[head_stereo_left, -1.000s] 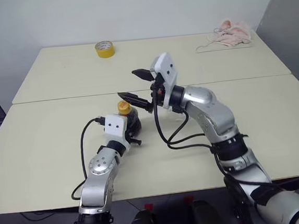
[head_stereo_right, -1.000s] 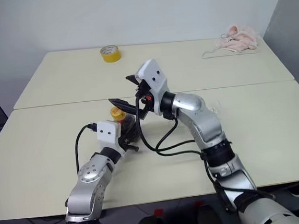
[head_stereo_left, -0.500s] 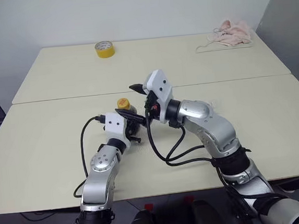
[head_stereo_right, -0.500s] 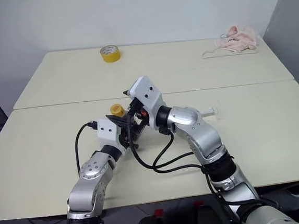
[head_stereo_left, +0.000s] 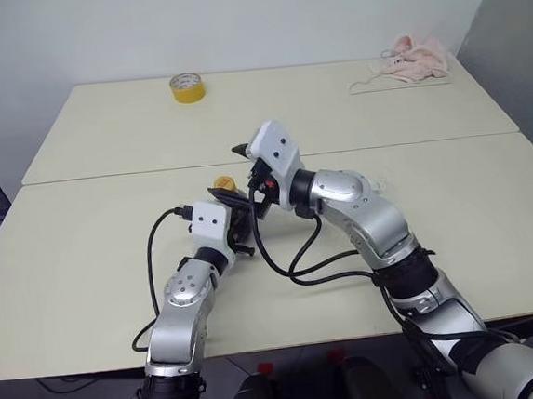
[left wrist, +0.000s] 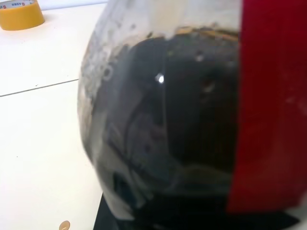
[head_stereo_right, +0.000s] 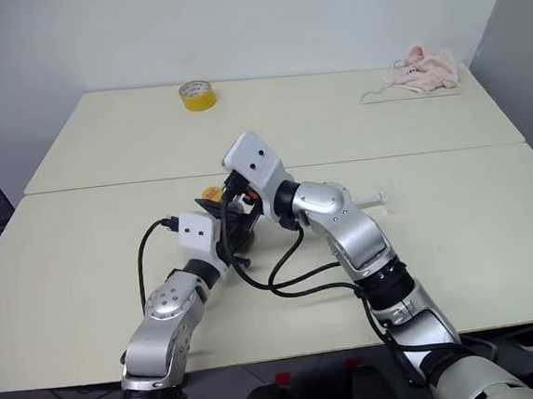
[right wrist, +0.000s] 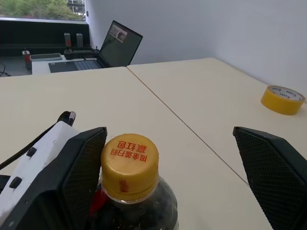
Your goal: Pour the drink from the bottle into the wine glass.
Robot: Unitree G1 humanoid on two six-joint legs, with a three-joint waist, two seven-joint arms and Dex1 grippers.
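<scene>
The bottle (left wrist: 163,129) is a clear, round one with a red label, and the dark drink (left wrist: 192,96) fills most of it. It stands near the middle of the front table. My left gripper (head_stereo_left: 240,224) is shut on its body from the near side. The yellow cap (right wrist: 129,160) sticks up above it. My right gripper (right wrist: 172,163) is open and reaches in level from the right, one black finger (right wrist: 79,172) on each side of the cap, neither touching it. A trace of the clear wine glass (head_stereo_right: 376,196) shows behind my right forearm, mostly hidden.
A yellow tape roll (head_stereo_left: 187,87) lies on the far table at the left. A pink cloth (head_stereo_left: 413,58) is at that table's far right corner. A seam (head_stereo_left: 106,175) separates the two tables. A laptop (right wrist: 120,43) stands off to the left.
My right gripper has come down and to the left, from above and beside the bottle to level with its cap, still open. The left gripper and the bottle have stayed put.
</scene>
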